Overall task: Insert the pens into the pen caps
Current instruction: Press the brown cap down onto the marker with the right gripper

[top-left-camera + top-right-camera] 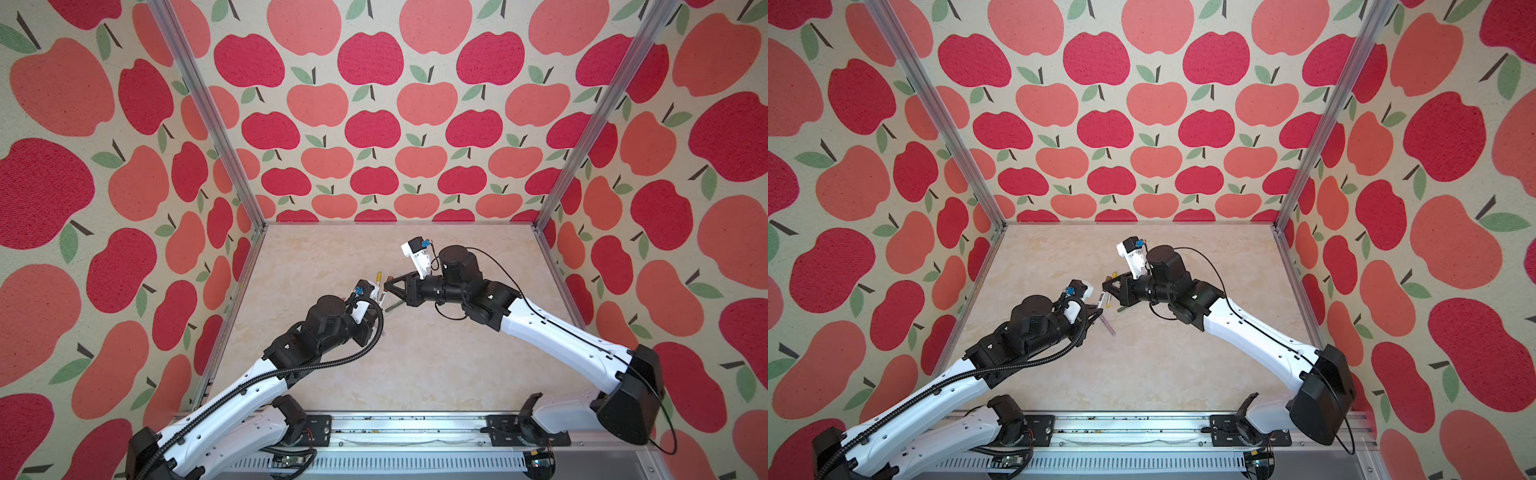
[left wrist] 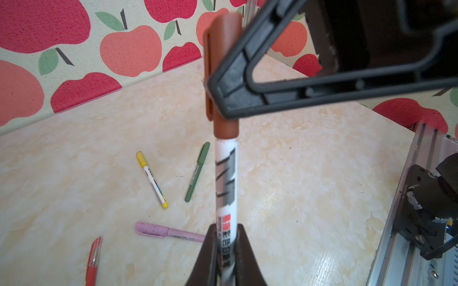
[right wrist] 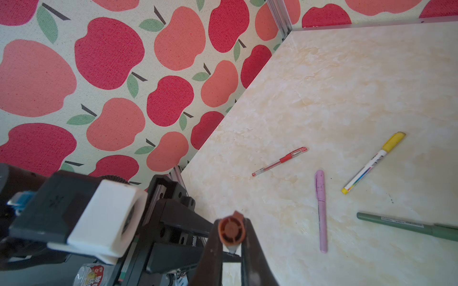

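My left gripper is shut on the barrel of the white pen with brown print, which points away from it. The brown cap sits over the pen's far end. My right gripper is shut on that brown cap, pinching its sides. Both grippers meet above the table's middle, the right gripper coming from the right. Below them on the table lie a yellow-capped pen, a dark green pen, a lilac pen and a red pen, each with its cap on.
The marble-look table is boxed in by apple-print walls with aluminium posts at the back corners. A metal rail with both arm bases runs along the front edge. The left wrist camera housing sits close to the right gripper.
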Available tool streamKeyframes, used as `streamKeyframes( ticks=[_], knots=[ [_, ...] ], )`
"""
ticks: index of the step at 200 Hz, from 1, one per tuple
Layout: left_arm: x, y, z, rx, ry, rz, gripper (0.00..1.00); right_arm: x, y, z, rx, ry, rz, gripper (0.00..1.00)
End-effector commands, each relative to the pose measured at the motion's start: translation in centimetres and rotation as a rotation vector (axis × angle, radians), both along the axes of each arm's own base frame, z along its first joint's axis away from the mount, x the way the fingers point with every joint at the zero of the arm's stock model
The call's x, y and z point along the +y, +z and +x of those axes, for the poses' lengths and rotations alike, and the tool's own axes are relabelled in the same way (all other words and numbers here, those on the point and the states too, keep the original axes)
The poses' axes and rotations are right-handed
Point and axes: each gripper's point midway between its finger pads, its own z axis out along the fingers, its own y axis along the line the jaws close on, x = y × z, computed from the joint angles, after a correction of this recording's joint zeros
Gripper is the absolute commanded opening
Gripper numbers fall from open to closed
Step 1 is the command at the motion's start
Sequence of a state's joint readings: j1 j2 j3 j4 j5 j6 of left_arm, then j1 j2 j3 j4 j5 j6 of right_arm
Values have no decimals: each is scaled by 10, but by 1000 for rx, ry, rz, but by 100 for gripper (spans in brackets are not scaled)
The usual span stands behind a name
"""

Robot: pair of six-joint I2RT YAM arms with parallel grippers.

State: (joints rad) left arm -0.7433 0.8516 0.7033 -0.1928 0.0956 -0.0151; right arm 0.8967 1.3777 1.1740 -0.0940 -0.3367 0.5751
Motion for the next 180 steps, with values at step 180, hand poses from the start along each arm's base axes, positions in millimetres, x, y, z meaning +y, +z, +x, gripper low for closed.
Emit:
streamKeyframes(
  ticks=[180],
  knots=[
    [-8,163,41,-410,-32,-255,0,8,-141,-75,336,130,-208,0]
  ],
)
